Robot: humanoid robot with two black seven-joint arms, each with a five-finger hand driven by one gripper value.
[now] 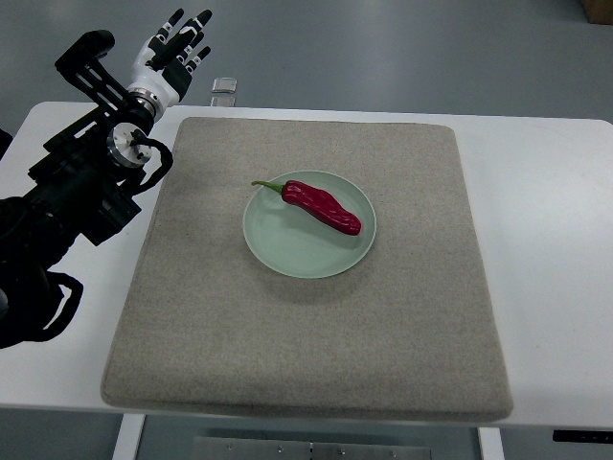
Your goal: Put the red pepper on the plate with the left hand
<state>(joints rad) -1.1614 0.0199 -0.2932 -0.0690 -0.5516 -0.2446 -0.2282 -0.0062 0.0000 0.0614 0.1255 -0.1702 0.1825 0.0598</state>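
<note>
— Top view, the pepper first?

— Red pepper (323, 208), lying on the pale green plate (278, 251). Set diagonally, green stem toward the upper left, blunt tip toward the lower right. Inside the rim except for the stem's end, a little above the plate's middle.

— And the plate?

— Round, shallow, resting near the centre of a beige felt mat (306, 364). Well clear of every mat edge.

— Mat on what?

— On a white table (546, 240), covering most of it, with bare white showing at left, right and along the far edge. Grey floor beyond the far edge.

— Left hand?

— Left hand (174, 53), up at the top left corner, past the table's far edge and over the floor. Well apart from plate and pepper. Fingers stretched out and slightly fanned, tips pointing up and away, grasping nothing. White palm shell, black finger segments.

— The arm behind it?

— Black left arm (86, 182), coming in from the left edge, running diagonally up toward the hand, partly above the table's left side and touching nothing on the mat.

— Anything else?

— A small clear block-like object (223, 87) just beyond the table's far edge, right of the hand; too small to identify. A brown corner of something at the top right.
</note>
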